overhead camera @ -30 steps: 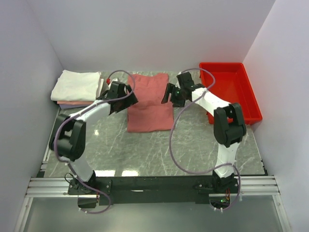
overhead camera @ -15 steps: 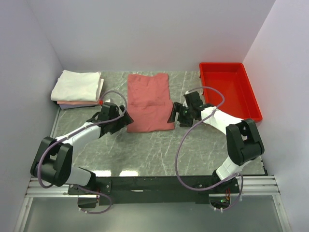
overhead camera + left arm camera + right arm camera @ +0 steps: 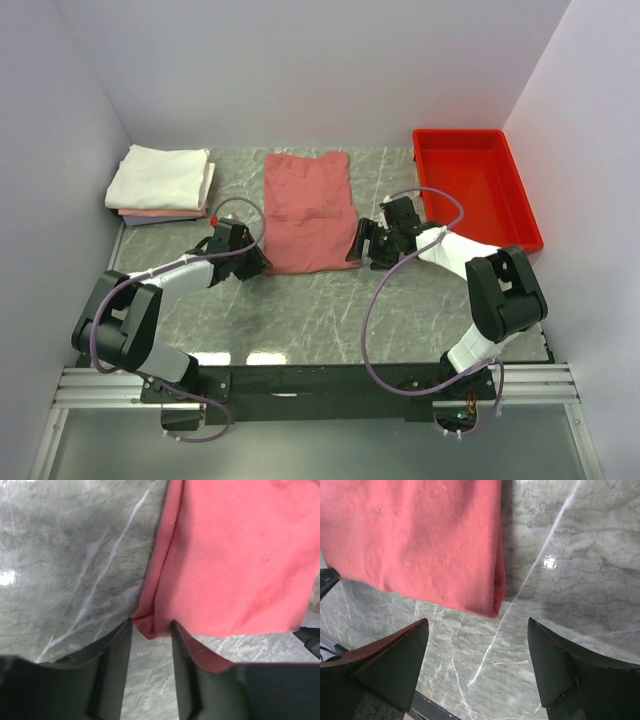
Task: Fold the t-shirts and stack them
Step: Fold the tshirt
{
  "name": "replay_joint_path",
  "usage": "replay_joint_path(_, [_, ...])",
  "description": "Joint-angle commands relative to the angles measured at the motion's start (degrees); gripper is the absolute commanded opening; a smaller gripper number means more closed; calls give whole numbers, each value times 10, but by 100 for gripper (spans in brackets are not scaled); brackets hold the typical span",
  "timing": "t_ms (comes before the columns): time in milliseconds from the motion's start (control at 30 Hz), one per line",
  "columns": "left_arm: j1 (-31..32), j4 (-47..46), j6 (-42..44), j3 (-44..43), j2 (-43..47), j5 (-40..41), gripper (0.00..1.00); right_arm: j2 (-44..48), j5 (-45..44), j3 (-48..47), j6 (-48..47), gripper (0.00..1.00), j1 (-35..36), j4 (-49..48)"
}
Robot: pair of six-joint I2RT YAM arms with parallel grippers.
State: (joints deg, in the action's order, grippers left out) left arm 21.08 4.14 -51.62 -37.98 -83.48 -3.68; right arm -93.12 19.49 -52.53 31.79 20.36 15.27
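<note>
A folded salmon-red t-shirt (image 3: 310, 210) lies flat on the marble table (image 3: 320, 310). My left gripper (image 3: 250, 262) is low at its near-left corner. In the left wrist view the jaws of the left gripper (image 3: 151, 625) stand narrowed, and the corner of the t-shirt (image 3: 235, 555) lies between the fingertips, with bare table showing in the gap behind it. My right gripper (image 3: 362, 245) sits by the near-right corner. In its wrist view the right gripper (image 3: 477, 625) is wide open, and the t-shirt (image 3: 420, 535) ends just ahead of the fingertips, untouched.
A stack of folded white and pale pink t-shirts (image 3: 160, 180) sits at the back left. A bright red plastic tray (image 3: 475, 185) stands at the back right. White walls close in both sides and the back.
Both arms have come back from the shirt's far part to its near corners and lowered. The left jaws have narrowed around the near-left corner. The right jaws stay wide.
</note>
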Motion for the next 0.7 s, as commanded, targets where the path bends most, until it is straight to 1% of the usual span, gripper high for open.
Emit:
replay_joint_path(0, [3, -26, -2, 8, -5, -9, 41, 16, 9, 9, 6, 86, 3, -27])
replay_joint_path(100, [3, -19, -2, 7, -14, 5, 34, 14, 7, 9, 6, 86, 3, -25])
replay_joint_path(167, [3, -20, 0, 7, -21, 5, 28, 15, 7, 11, 6, 85, 3, -28])
replay_joint_path(233, [4, -23, -2, 10, -28, 3, 24, 17, 7, 13, 7, 84, 3, -29])
replay_joint_path(333, [4, -28, 0, 12, -40, 4, 3, 17, 6, 12, 7, 84, 3, -29])
replay_joint_path(367, [4, -25, -1, 8, -43, 6, 1, 15, 6, 12, 8, 83, 2, -29])
replay_joint_path(567, [4, -35, 2, 14, -45, 2, 1, 0, 3, 5, 19, 82, 6, -36])
replay_joint_path(633, [4, -35, 1, 16, -43, 3, 1, -7, -3, -2, 22, 81, 8, -39])
replay_joint_path(667, [4, -35, 0, 19, -43, 3, 1, -14, -5, -4, 22, 79, 8, -42])
